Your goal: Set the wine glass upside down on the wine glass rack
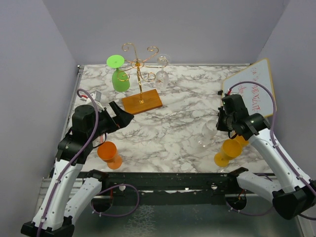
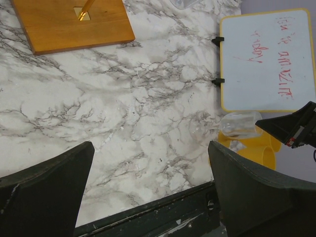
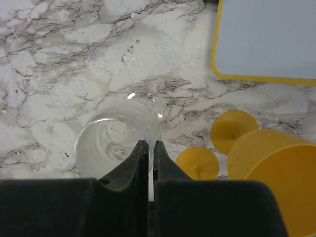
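Note:
The wine glass rack (image 1: 139, 63) is gold wire on an orange-brown wooden base (image 1: 142, 102) at the back centre. A green glass (image 1: 118, 75) and a clear glass (image 1: 162, 74) hang upside down on it. Another clear wine glass (image 1: 204, 136) is at the right, low at the marble surface. My right gripper (image 3: 149, 143) is shut on the wall of this clear glass (image 3: 111, 138) at its rim. The left wrist view shows the glass (image 2: 238, 124) too. My left gripper (image 2: 150, 148) is open and empty, near the rack's base (image 2: 74, 27).
An orange glass (image 1: 109, 154) stands near the left arm. Two yellow glasses (image 1: 229, 149) sit right beside the held glass, and show in the right wrist view (image 3: 274, 170). A yellow-framed whiteboard (image 1: 252, 91) lies at the right edge. Purple walls surround the table.

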Controlling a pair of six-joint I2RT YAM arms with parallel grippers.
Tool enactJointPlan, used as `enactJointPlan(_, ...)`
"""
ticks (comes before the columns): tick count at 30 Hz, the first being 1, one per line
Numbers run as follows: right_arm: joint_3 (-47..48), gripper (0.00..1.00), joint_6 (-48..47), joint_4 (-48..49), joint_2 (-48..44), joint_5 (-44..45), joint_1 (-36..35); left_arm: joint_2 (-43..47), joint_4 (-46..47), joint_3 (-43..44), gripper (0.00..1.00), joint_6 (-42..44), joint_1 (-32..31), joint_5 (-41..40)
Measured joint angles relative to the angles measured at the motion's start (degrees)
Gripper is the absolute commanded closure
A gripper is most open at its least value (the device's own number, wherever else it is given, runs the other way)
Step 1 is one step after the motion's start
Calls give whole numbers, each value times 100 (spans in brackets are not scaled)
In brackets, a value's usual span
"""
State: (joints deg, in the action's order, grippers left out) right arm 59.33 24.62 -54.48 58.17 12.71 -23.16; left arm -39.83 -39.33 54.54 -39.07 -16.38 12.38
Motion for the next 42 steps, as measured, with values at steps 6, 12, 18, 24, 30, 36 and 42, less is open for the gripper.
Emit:
enactJointPlan(6, 9, 99, 131, 339, 72, -627, 0, -4, 245, -144, 1, -236, 0, -24)
enactJointPlan(12, -297, 99, 678, 1572, 15, -1679, 0, -111, 649, -629, 1, -649, 0, 15)
enactJointPlan(18, -1054, 100, 1556, 3220, -221, -2334, -2, -487, 1139, -1016, 2, -938, 0, 232)
enactJointPlan(24, -1410, 99, 2400, 4509, -284, -2614, -2, -754, 1908, -1235, 7, -977, 0, 645)
enactJointPlan(30, -1646, 99, 3073, 5327, -282, -2820, -2, -966, 2817, -1342, 10, -920, -170, 1025)
enactJointPlan(36, -1751, 99, 3567, 5648, -225, -3010, -4, -1196, 3458, -1401, 35, -706, -538, 901)
enactJointPlan(42, -1749, 99, 3797, 5650, -63, -3180, -4, -1231, 3840, -1552, 49, -332, -898, 352)
